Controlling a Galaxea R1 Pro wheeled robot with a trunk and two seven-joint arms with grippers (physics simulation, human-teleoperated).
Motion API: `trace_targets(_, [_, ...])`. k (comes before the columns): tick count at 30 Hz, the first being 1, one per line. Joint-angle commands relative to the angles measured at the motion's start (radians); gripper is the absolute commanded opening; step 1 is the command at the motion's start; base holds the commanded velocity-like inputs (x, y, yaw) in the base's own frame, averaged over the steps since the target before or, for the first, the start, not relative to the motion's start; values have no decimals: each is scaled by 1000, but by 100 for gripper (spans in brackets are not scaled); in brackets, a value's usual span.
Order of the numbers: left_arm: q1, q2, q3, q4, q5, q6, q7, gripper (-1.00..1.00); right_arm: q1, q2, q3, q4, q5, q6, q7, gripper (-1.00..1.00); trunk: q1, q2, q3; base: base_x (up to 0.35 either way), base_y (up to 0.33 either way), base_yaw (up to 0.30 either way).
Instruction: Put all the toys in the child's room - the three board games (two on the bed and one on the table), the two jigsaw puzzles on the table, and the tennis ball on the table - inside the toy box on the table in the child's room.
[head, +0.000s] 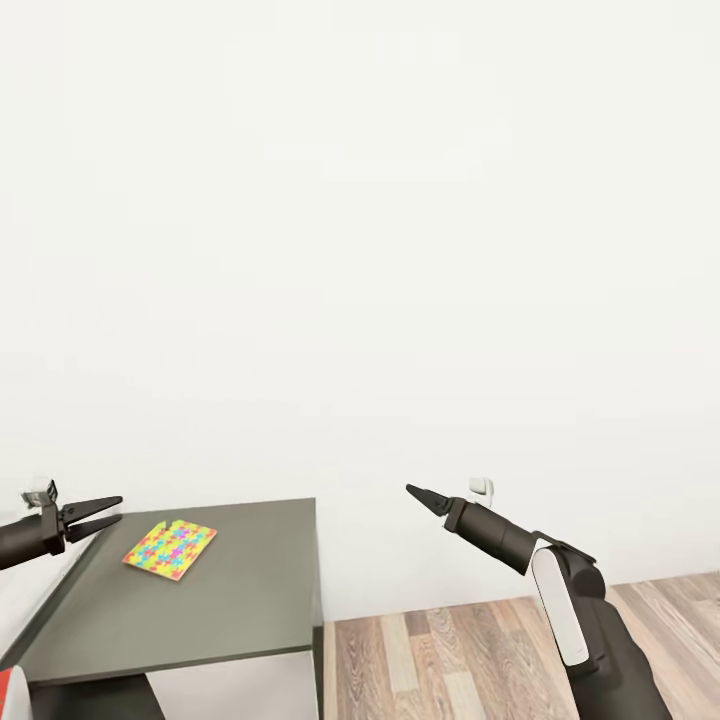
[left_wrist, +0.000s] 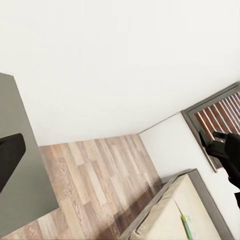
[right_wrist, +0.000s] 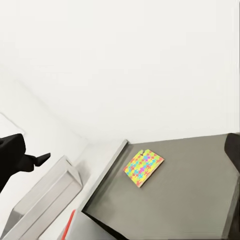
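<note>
Fingers of our left gripper are spread at lower left; our right gripper is spread open, empty. We read no writing on the jigsaw puzzle on the table.

Home bedroom, bed, wood-plank floor, jigsaw puzzle on table

White wall, wood-plank floor.

Flat, bright, even light fills all three renders, with no visible source. The white wall is nearly blown out, its corners barely readable. Shadows are faint: soft shading under the table edge at lower left in the head view. Edges stay fairly crisp in the head view, but are slightly soft in both wrist views.
</note>
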Motion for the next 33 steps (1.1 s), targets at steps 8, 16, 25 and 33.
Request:
trace_targets(8, [0,-1,0,0,-2,11,-5,100,0,2,-23,0,-3,6,1,100,0,-1,-4,42,-213,-151])
trace_targets(16, [0,-2,1,0,-2,11,-5,100,0,10,-78,0,-4,9,3,100,0,-1,-10,99,-244,-226])
trace_targets(25, [0,-2,2,0,-2,11,-5,100,0,11,-85,1,-5,8,4,100,0,-1,-17,61,-115,-244])
trace_targets(33, [0,-2,2,0,-2,11,-5,100,0,11,-86,18,-4,8,5,100,0,-1,-21,4,-7,-257])
